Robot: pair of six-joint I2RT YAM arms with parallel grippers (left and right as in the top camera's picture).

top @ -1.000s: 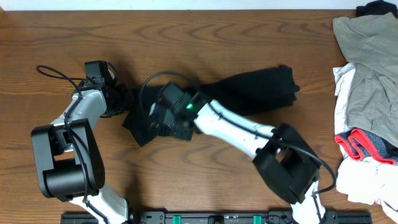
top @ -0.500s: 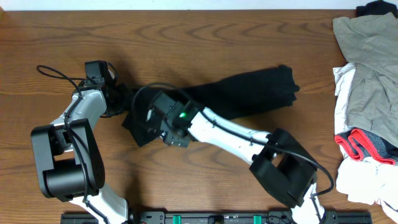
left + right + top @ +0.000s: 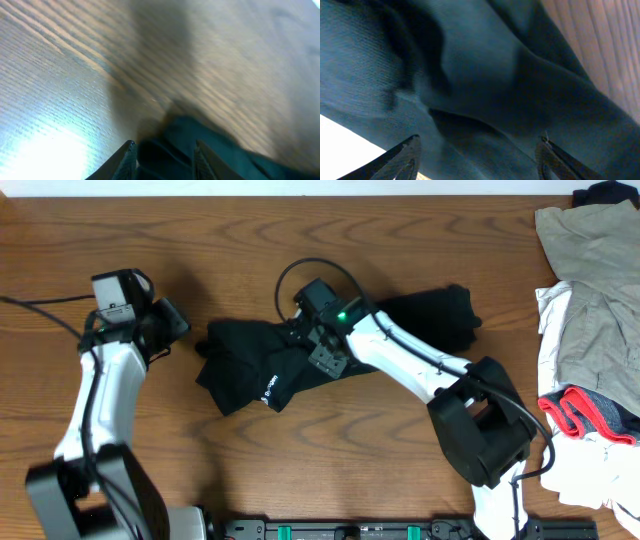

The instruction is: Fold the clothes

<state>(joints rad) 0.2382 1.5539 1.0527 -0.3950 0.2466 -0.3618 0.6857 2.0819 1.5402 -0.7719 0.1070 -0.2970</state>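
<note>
Overhead: right gripper (image 3: 315, 345) part-open over black garment (image 3: 250, 370), left gripper (image 3: 175, 322) part-open, empty; khaki garment (image 3: 590, 260) far right.

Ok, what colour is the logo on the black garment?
The logo is white, best seen in the overhead view.

No words or numbers can be read in any view. The one printed mark is a small white logo (image 3: 268, 388) on the black garment (image 3: 240, 360), near its left end as seen from overhead; it is too small to make out letters or its exact shape. A small green light (image 3: 341, 318) glows on the right arm, near its wrist, with no legible lettering beside it. Both wrist views are close and blurred and carry no lettering.
</note>
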